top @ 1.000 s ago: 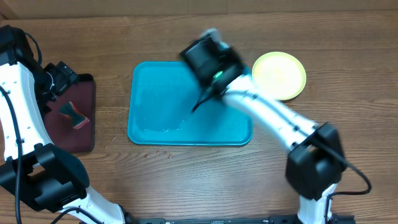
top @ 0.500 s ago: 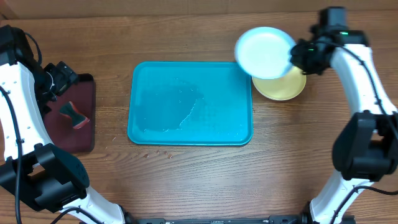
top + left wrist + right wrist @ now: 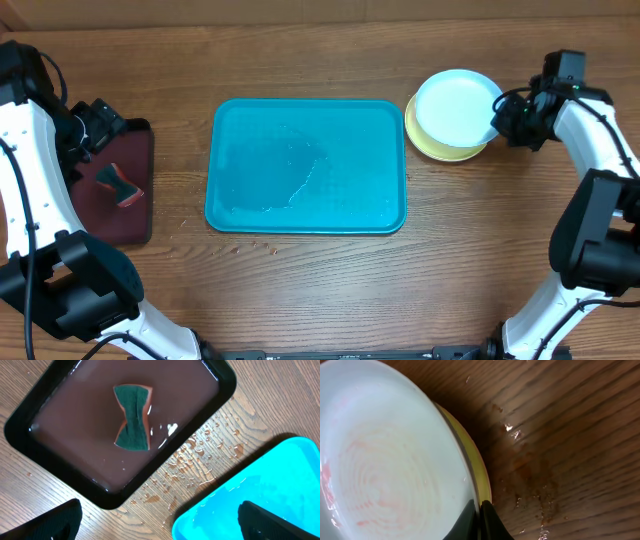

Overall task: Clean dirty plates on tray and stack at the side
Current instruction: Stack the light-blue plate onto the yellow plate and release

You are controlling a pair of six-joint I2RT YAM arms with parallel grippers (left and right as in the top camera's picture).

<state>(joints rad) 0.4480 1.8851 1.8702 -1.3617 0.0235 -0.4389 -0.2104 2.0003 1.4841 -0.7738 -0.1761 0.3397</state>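
The right claw [image 3: 503, 112], a second ago high over the tray [image 3: 250, 130], now sits out at the right side of the desk [image 3: 320, 290]. The pale plate [image 3: 458, 107] it grips now lies squarely over the yellow plate [image 3: 440, 151], no longer up and to its left.

Looks like a robotics lab bench staged as a dishwashing station rather than a lived-in kitchen. Told by the left arm [image 3: 28, 170] and right arm [image 3: 600, 150], white-and-black jointed machines with trailing cables, flanking a wood-grain table [image 3: 300, 290]. Kitchen props only: a wet turquoise tray [image 3: 250, 130] at centre, a glossy maroon tray [image 3: 140, 225] with a green-backed sponge [image 3: 119, 184] at left, a red-smeared white plate [image 3: 457, 108] over a yellow-green plate [image 3: 440, 150] at upper right. Water droplets [image 3: 200, 455] spattered on the wood between the trays.
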